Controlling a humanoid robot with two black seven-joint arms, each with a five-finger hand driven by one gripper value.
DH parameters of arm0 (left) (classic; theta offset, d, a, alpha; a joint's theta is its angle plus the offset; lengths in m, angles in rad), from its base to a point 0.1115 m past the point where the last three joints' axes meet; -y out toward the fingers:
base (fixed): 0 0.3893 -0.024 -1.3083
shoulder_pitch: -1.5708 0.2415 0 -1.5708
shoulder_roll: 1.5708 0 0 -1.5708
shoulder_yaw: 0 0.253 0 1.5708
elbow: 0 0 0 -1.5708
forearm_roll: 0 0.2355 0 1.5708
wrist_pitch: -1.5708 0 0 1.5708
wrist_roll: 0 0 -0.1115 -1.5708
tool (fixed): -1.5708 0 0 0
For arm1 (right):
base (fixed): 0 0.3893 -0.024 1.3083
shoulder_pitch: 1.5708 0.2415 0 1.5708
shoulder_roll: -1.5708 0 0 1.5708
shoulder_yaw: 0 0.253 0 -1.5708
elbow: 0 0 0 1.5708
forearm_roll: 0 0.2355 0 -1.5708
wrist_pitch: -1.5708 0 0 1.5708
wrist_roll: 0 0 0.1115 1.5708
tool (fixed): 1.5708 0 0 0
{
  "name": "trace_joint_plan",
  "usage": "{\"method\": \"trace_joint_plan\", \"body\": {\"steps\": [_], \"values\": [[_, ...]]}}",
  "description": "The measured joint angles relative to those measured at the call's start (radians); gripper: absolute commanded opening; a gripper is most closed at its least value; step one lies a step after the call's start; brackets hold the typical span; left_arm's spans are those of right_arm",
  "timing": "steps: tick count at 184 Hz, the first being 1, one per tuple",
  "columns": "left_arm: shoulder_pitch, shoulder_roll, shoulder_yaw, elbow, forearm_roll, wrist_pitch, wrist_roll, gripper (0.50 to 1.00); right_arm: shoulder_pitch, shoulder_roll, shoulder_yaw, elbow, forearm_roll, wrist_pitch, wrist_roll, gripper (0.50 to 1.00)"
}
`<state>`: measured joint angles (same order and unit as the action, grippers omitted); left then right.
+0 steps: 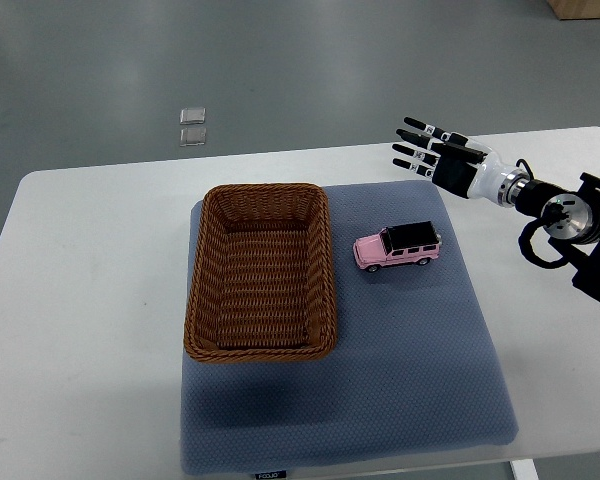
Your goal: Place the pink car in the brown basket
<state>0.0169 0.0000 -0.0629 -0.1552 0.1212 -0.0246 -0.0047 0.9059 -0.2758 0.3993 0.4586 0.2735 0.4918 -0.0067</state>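
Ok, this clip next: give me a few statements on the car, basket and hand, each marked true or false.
1. The pink car lies inside the brown basket. False: it stands on the blue mat, to the picture's right of the basket.
2. The right hand holds nothing, fingers spread. True.
3. The basket is empty. True.
4. The right hand touches the car. False: it hovers apart from it, near the table's far edge.
5. The left hand grips the basket. False: no left arm shows.
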Motion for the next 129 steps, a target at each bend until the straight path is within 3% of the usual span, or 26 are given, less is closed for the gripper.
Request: {"method": "trace_joint_plan", "body": {"steps": [99, 129], "values": [[0.000, 0.000, -0.002, 0.005, 0.000, 0.001, -0.009, 1.000, 0.001, -0.006, 0.001, -0.006, -0.006, -0.014, 0.029, 0.917], [0.000, 0.000, 0.000, 0.003, 0.000, 0.002, -0.009, 1.000, 0.001, -0.008, -0.001, -0.006, -0.013, 0.013, 0.034, 0.917]]}}
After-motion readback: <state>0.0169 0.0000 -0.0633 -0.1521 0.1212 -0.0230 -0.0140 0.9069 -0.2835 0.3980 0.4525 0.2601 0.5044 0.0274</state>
